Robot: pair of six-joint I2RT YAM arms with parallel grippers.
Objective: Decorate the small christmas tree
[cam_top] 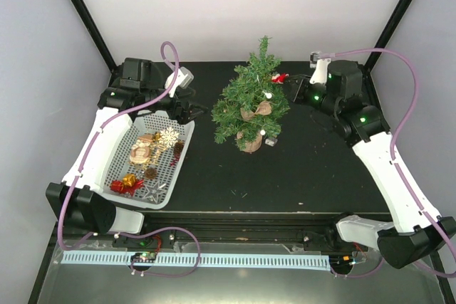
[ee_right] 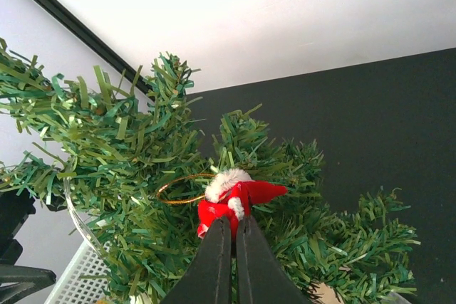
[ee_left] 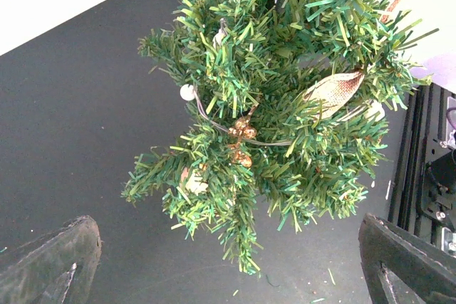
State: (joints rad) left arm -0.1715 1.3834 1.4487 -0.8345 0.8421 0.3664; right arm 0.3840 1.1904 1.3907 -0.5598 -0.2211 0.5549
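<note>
The small christmas tree [cam_top: 251,101] stands mid-table on its burlap-wrapped base [cam_top: 249,143], hung with a burlap leaf, white beads and gold berries. My right gripper [ee_right: 234,227] is shut on a red santa hat ornament [ee_right: 239,199] with white trim and a gold loop, held against the tree's upper right branches [cam_top: 279,77]. My left gripper [ee_left: 228,261] is open and empty, just left of the tree [ee_left: 278,105], its fingers [ee_left: 50,261] wide apart over the dark table. In the top view it sits by the tray's far end [cam_top: 187,109].
A white perforated tray [cam_top: 128,145] at the left holds several ornaments: a white snowflake [cam_top: 168,136], wooden pieces, a pine cone, red and gold gifts [cam_top: 126,184]. The black table is ringed by white walls and black frame posts.
</note>
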